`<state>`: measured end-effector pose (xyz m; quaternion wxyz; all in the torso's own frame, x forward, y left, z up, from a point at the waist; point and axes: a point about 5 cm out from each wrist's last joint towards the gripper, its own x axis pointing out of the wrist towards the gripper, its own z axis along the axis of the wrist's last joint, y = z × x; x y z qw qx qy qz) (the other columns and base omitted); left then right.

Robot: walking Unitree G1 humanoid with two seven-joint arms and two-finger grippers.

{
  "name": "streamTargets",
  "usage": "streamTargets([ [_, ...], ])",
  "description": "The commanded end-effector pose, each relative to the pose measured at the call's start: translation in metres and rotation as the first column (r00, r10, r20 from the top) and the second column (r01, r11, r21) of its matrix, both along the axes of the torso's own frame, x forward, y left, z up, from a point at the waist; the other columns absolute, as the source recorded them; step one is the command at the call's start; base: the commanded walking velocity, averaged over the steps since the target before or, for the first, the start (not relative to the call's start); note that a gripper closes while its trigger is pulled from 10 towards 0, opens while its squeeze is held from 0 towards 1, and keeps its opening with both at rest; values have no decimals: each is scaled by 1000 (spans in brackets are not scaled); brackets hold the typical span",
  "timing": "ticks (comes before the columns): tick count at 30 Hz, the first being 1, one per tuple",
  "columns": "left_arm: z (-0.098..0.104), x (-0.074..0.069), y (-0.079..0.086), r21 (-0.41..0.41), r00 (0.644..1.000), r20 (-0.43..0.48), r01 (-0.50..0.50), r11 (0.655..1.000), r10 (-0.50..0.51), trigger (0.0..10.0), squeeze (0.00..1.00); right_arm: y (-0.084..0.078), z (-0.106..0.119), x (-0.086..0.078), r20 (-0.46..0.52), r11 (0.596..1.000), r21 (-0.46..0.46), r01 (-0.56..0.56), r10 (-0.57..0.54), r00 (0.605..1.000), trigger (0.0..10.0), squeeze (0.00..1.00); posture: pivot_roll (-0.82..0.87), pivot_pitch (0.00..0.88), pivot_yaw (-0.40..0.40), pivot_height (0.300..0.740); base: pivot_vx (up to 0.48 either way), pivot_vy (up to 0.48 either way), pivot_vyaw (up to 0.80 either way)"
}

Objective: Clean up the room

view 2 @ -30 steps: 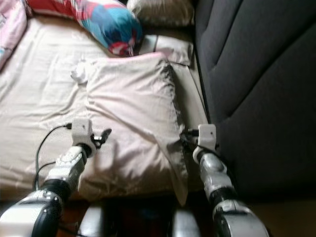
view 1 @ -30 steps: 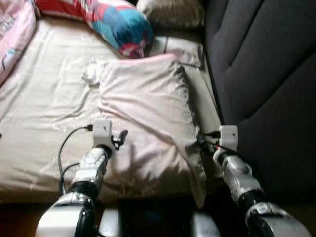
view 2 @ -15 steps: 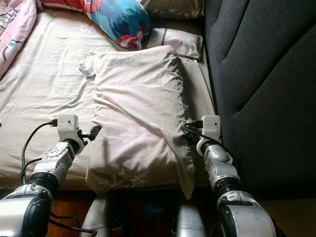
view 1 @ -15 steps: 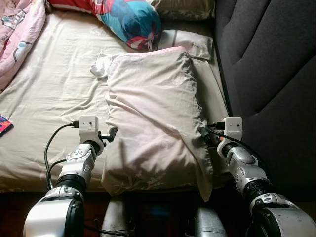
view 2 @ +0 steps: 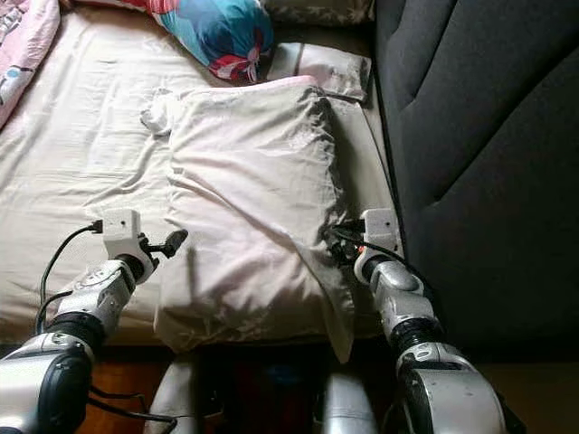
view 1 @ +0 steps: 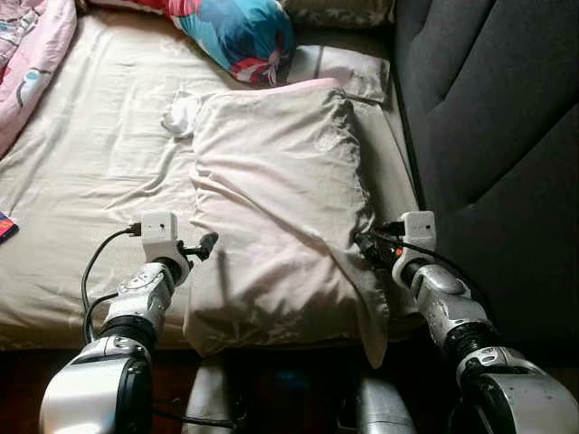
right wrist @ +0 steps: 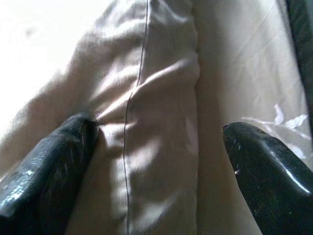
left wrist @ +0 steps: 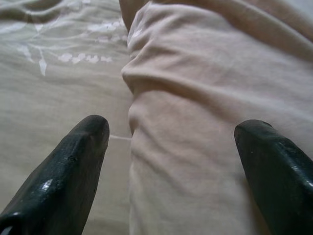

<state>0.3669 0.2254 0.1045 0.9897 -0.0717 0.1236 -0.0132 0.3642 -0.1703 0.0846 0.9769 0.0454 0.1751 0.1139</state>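
Pale cotton, creased and a little rumpled, covers the pillow [view 1: 276,208] we are working on; it lies lengthwise on the bed [view 1: 81,172] close to the dark headboard [view 1: 493,117], its far end just short of the bright patterned bolster [view 1: 240,32]. We have brought our left gripper [view 1: 206,244] to the pillow's left edge and our right gripper [view 1: 364,246] to its right edge, so the two bracket it from both sides, presumably to take it by the sides and straighten or carry it. In the left wrist view the fingers [left wrist: 73,166] are spread wide with the pillow's edge between them, and the right wrist view shows the same wide spread over the seam. Compared with half a second ago, both grippers have come down a little and shifted sideways, the left one further than the right.
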Motion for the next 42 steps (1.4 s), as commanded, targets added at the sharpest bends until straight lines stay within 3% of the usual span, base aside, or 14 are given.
streamTargets([
  [1,-16,-10,6,-42,998,-60,-15,999,13,10000,0,0,-21,-12,-93,1000,6,-17,18,996,10000,0,-100,355,-13,638,0,0,0],
  [15,-34,-23,8,-103,996,-84,23,994,-31,10000,0,2,-35,-22,-164,997,43,-64,70,984,10000,0,-110,417,-12,638,0,0,0],
  [22,-32,-23,13,-113,996,-84,16,993,-25,10000,0,3,-39,-26,-180,995,58,-80,89,980,10000,0,-107,430,-6,638,0,0,0],
  [24,-32,-22,8,-169,997,-62,28,985,-39,10000,0,5,-41,-27,-183,994,62,-94,104,978,10000,0,-108,435,-9,638,0,0,0],
  [33,-34,-22,-1,-165,994,-65,75,983,-87,10000,0,9,-44,-31,-175,989,85,-124,137,975,10000,0,-113,435,-20,638,0,0,0],
  [42,-44,-27,-11,-240,987,-80,113,964,-136,10000,0,16,-50,-37,-193,974,118,-192,212,958,10000,0,-130,431,-34,638,0,0,0],
])
